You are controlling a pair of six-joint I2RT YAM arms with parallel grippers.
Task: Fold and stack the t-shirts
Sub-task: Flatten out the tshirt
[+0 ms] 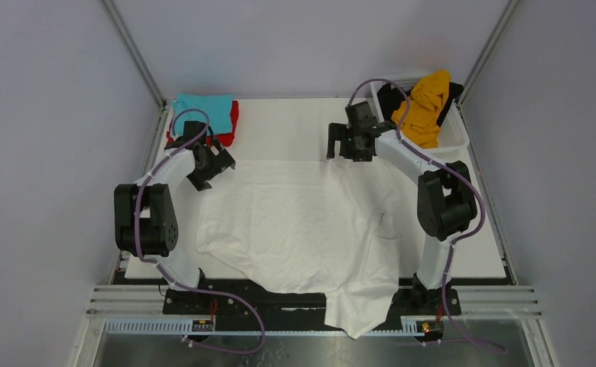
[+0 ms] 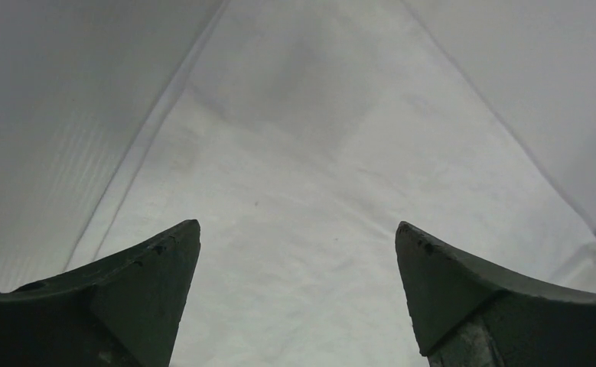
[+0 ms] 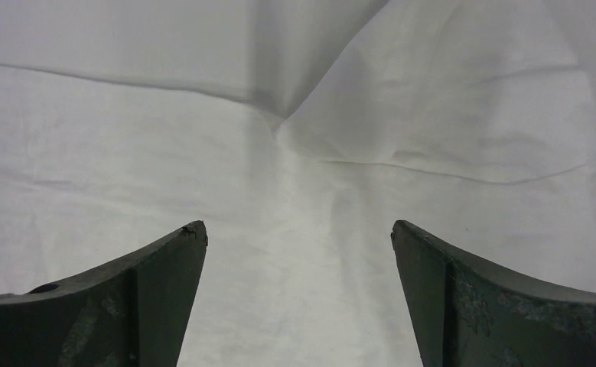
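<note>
My left gripper and right gripper stand jaws apart, empty, at the far edge of the white t-shirt. Wrist views show only pale cloth. The top view shows it spread across the table, one part overhanging the near edge, with a teal t-shirt at the far left corner.

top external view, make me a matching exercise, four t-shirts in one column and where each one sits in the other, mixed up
1. white t-shirt
2. teal t-shirt
3. orange-yellow t-shirt
4. red t-shirt

a. in the basket, far right corner
b. bottom of the far-left stack
c. spread across the table, one part hanging over the near edge
d. top of the far-left stack

Pairs: 1-c, 2-d, 3-a, 4-b
</note>
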